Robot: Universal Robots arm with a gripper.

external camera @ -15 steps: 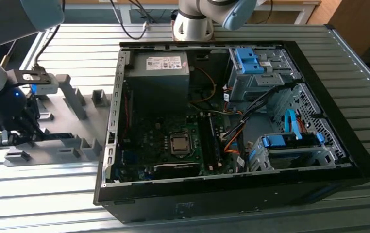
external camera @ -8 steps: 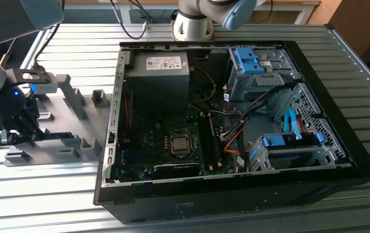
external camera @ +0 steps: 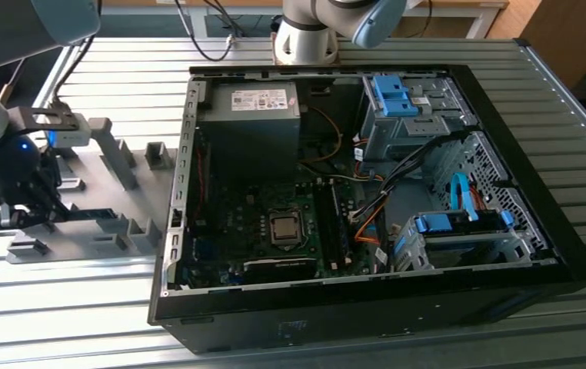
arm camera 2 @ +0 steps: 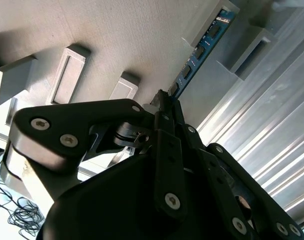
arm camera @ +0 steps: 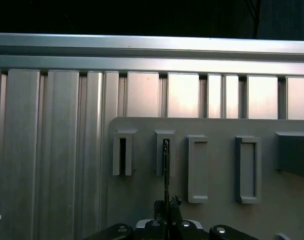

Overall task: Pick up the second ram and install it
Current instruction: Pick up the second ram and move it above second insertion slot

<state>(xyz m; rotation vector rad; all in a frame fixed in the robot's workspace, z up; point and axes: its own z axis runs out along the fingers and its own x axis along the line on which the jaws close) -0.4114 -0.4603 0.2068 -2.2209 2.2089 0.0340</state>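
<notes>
The second ram is a slim board with black chips, running from my fingertips to a grey holder block. In the first wrist view it is edge-on, a thin dark strip standing in a slotted block. My gripper has its fingers pinched together on the stick's near end, which also shows in the first wrist view. At the exterior view's left, the gripper hangs low over the grey holder tray, with the ram reaching toward the computer.
The open computer case lies to the exterior view's right of the tray, with its mainboard, silver processor and cables exposed. An empty slotted block and other grey blocks stand on the tray. The ribbed metal table surrounds everything.
</notes>
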